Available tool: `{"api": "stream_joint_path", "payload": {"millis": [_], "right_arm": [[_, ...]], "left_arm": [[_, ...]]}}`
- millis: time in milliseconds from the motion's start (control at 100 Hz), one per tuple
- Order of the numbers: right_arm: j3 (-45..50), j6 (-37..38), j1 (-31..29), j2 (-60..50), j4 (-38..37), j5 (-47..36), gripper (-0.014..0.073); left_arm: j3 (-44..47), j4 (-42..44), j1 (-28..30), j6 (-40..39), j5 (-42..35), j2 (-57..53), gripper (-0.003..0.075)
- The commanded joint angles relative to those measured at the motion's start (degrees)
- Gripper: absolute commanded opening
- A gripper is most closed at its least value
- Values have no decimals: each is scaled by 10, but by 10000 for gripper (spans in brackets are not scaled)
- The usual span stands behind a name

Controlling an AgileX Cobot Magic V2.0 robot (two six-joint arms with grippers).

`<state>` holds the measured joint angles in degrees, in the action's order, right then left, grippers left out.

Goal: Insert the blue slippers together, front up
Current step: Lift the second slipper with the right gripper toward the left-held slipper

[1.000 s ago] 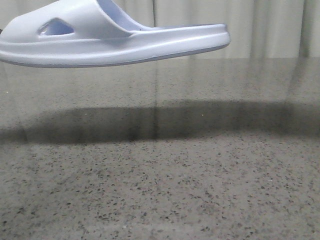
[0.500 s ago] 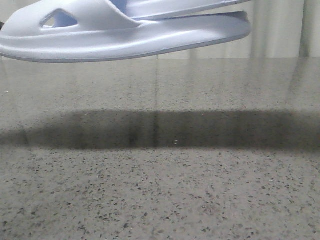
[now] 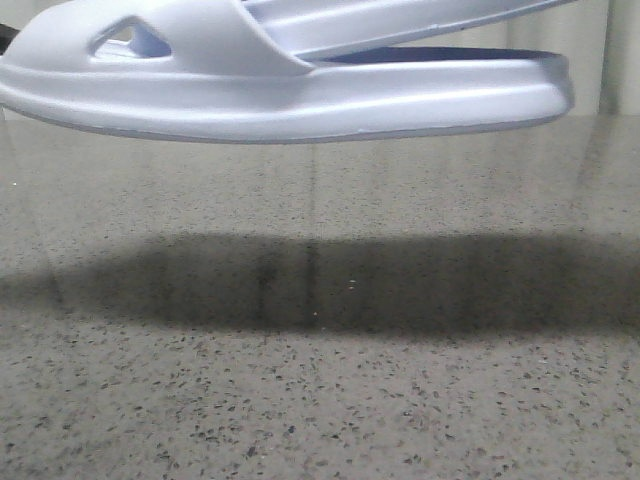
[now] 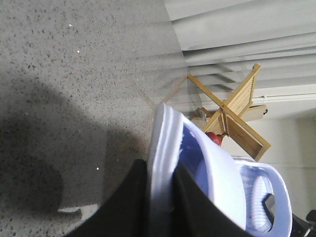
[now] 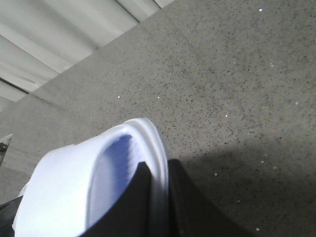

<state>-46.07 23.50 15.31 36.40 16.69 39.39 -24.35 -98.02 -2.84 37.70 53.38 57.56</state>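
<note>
Two pale blue slippers hang above the table at the top of the front view. The lower slipper point(image 3: 300, 100) lies level, strap at the left. The second slipper point(image 3: 400, 25) slants in from the upper right, its end under that strap. Only a dark bit of a gripper shows at the upper left edge of the front view. In the left wrist view my left gripper point(image 4: 160, 168) is shut on the sole edge of a slipper point(image 4: 165, 133), with the other slipper's ribbed footbed point(image 4: 256, 197) beyond it. In the right wrist view my right gripper point(image 5: 158, 165) is shut on the sole rim of a slipper point(image 5: 64, 182).
The speckled grey table point(image 3: 320, 400) lies below, with the slippers' wide shadow across its middle. Pale curtains hang behind it. A wooden folding rack point(image 4: 232, 113) with a small red thing point(image 4: 213, 137) stands past the table's far edge in the left wrist view.
The lower slipper has moved right and looms larger. The second slipper has come in from the upper right and slid under its strap. The shadow on the table has widened.
</note>
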Motion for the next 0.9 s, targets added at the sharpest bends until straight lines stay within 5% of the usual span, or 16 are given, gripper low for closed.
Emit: {"api": "stream_joint_path", "payload": {"millis": [0,890], "right_arm": [[-22,-29,2,-1,26,-38,-107],[-12,-73,2,0,53,-81,-107]], "left_arm": [[-15,-29,-3,1,48,-4,16],[-15,-86,-3,1,95,-4,16]]}}
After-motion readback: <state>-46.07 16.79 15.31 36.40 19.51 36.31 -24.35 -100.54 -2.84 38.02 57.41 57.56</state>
